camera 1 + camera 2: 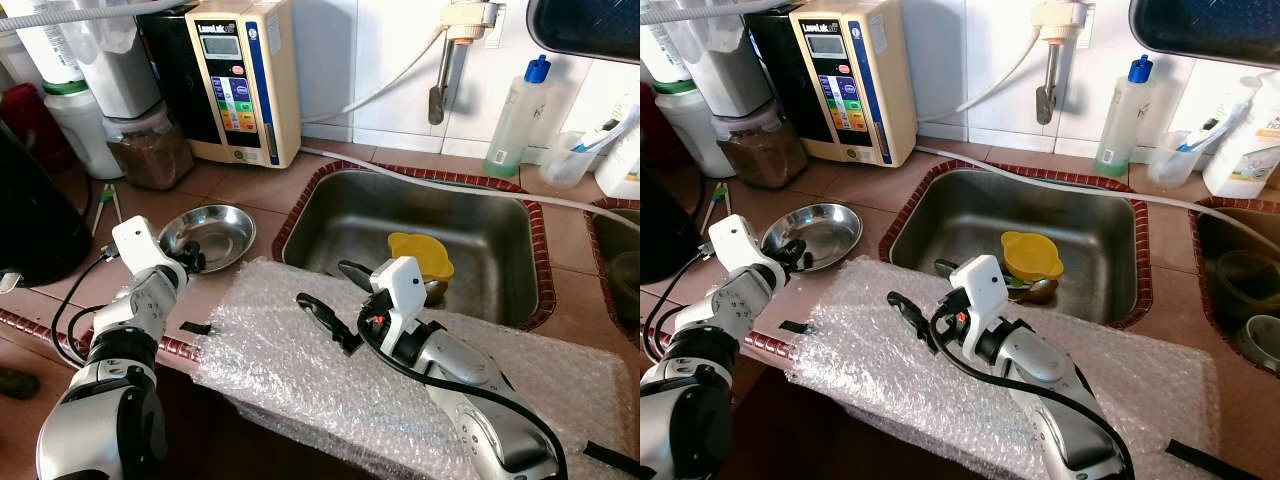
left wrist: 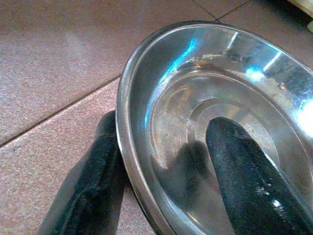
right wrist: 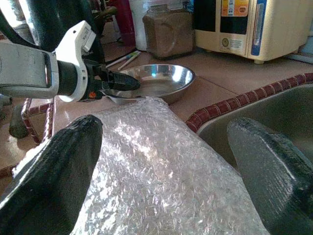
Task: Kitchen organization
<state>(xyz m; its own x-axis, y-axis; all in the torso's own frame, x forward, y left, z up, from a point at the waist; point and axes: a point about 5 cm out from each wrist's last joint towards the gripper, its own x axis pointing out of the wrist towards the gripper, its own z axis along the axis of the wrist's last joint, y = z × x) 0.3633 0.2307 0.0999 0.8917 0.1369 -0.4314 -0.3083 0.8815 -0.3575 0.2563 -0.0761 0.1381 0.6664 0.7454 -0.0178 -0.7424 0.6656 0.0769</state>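
A shallow steel bowl (image 1: 222, 228) sits on the brown tiled counter, left of the sink. My left gripper (image 1: 190, 260) is at its near rim, open. In the left wrist view one finger (image 2: 244, 171) lies inside the bowl (image 2: 195, 88) and the other finger (image 2: 98, 171) sits outside against the rim. My right gripper (image 1: 336, 294) hovers open over a sheet of bubble wrap (image 1: 290, 370) at the counter's front edge, with nothing between its fingers. The right wrist view looks across the wrap (image 3: 161, 176) to the bowl (image 3: 161, 76) and the left gripper (image 3: 122, 84).
The steel sink (image 1: 350, 215) holds a yellow cup (image 1: 420, 252) and a ladle. A cream water machine (image 1: 245, 80), a jar of brown powder (image 1: 150, 150) and white containers stand at the back left. A black kettle (image 1: 30, 220) stands far left, a soap bottle (image 1: 515, 115) behind the sink.
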